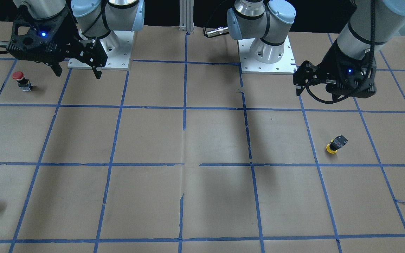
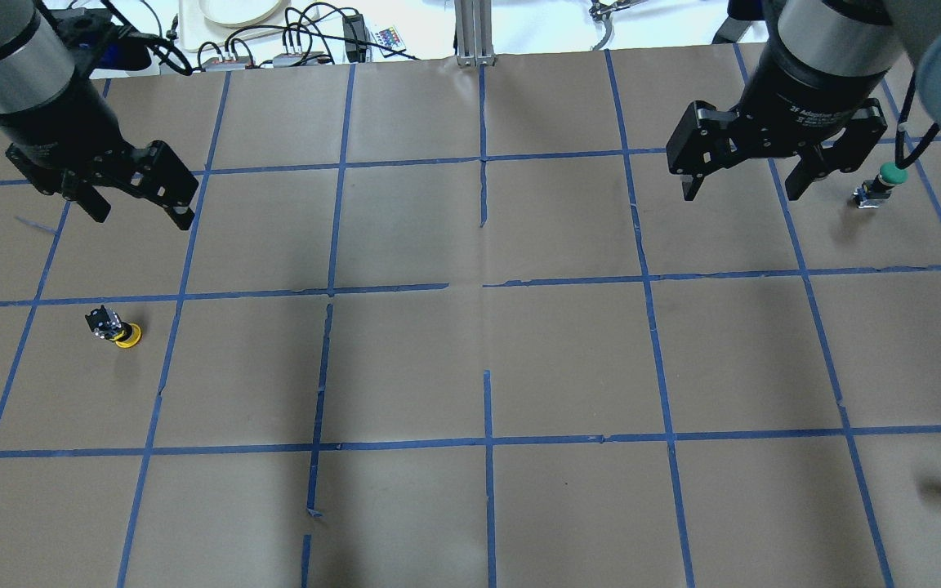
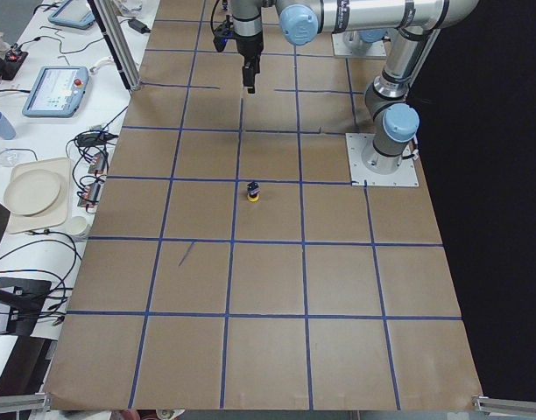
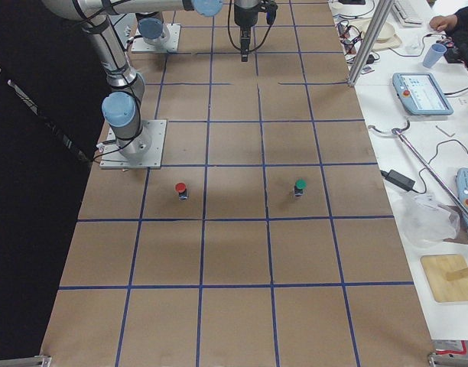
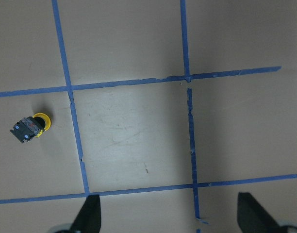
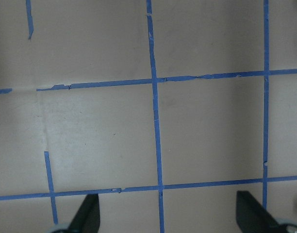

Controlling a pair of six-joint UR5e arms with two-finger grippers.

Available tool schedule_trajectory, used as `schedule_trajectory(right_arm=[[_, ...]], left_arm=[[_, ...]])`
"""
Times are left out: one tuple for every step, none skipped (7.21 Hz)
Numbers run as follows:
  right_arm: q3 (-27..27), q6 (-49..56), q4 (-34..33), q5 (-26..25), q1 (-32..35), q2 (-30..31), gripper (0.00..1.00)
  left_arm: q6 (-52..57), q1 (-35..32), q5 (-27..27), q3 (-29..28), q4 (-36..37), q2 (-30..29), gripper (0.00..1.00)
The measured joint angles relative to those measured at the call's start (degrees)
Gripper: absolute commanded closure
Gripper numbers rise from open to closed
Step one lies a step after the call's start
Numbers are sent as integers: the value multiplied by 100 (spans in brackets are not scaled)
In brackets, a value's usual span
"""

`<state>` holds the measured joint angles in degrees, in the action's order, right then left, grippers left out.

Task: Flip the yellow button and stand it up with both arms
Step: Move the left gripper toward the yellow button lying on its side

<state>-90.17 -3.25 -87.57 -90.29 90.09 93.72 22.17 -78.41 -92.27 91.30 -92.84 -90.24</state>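
My black two-fingered left hand (image 2: pixel 144 216) and right hand (image 2: pixel 740 194) hang wide open and empty, so I should lower the left squarely over the blocky black body of the yellow-capped push button (image 2: pixel 115 328), cap-down on the brown paper counter (image 2: pixel 568 359) near it.

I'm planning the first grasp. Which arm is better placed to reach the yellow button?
Left. The yellow button rests cap-down on the robot's left side, close below the open left gripper in the overhead view. The right gripper, also open, hangs far off on the opposite side.
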Motion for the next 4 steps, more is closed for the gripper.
schedule_trajectory(right_arm=[[18,-2,-6,0,0,-9,0],[22,-4,-5,-3,-2,-13,0],[15,-24,7,-9,-6,-7,0],[-1,-218,20,42,-6,5,0]], left_arm=[[456,235,-9,126,129,-4,1],[781,421,-10,297,403,-8,1],[1041,599,-15,536,756,-10,1],[1215,791,-13,778,1074,-11,1]])
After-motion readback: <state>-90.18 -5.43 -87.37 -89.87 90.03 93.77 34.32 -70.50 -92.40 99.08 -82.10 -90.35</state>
